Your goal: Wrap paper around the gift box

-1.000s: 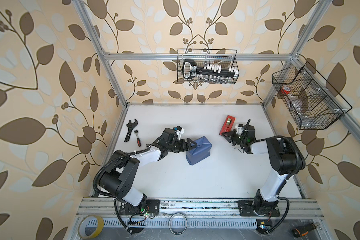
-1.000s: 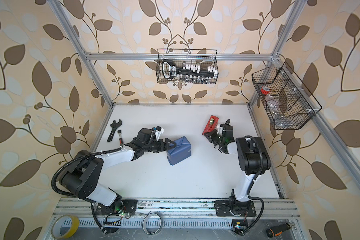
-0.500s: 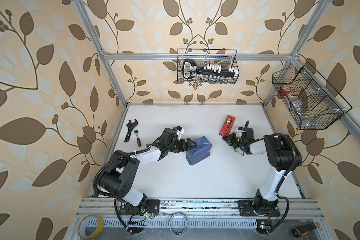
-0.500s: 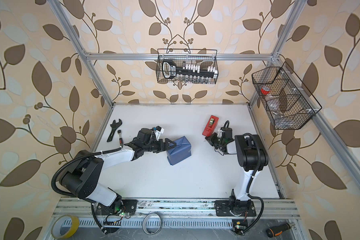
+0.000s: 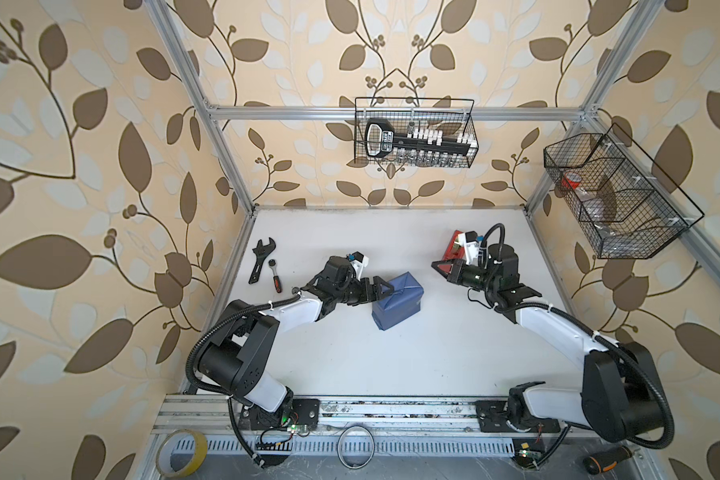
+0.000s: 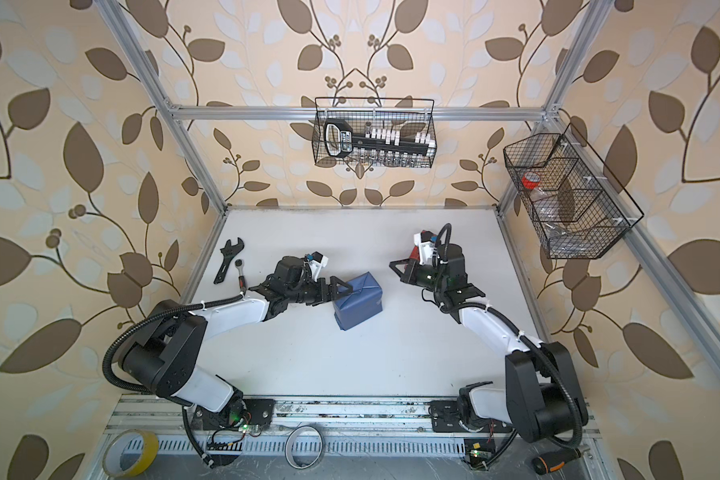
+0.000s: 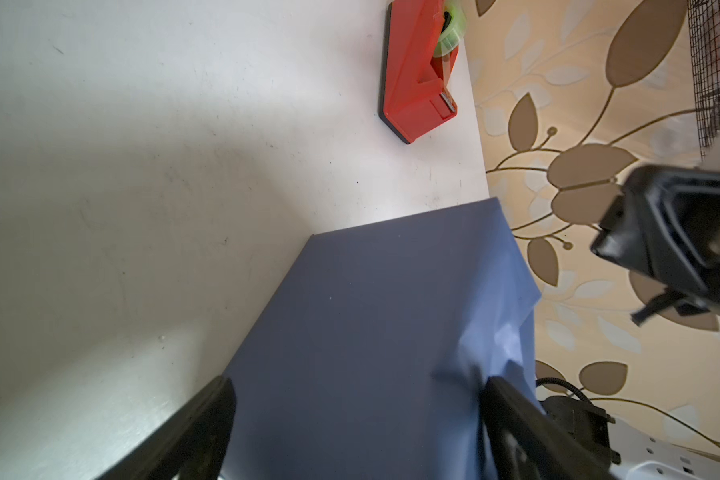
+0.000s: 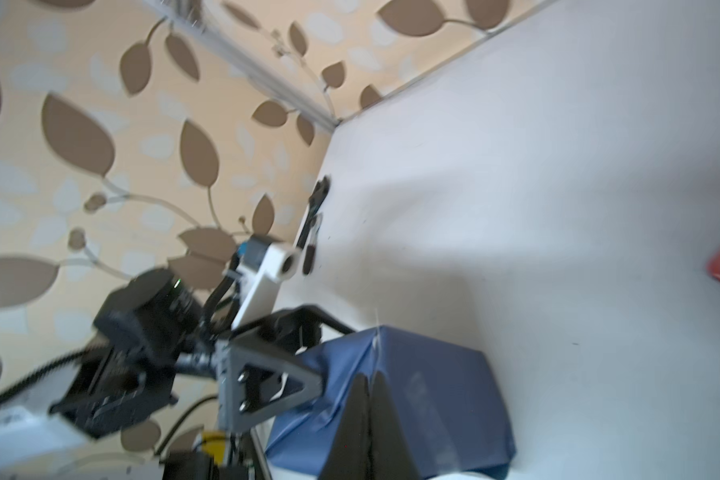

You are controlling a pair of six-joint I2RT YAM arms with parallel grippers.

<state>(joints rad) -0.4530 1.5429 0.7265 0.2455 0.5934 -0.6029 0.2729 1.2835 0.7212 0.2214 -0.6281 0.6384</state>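
Slate-blue wrapping paper (image 5: 400, 305) covers the gift box completely, so only folded blue faces show. The parcel stands near the middle of the flat white surface (image 5: 391, 374), with its creased, folded end turned to the left arm. At that end the black left hand (image 5: 385, 289) has its jaws wide apart, one at each side. The left wrist view shows a finger (image 7: 208, 419) at either edge of the paper, but I cannot tell whether they press it. Well apart from the parcel, the black right hand (image 5: 438, 266) hangs above the surface with its jaws together. A thin pale strand at its tips is too blurred to name. Just behind its wrist lies a red plastic tape dispenser (image 7: 416, 75)
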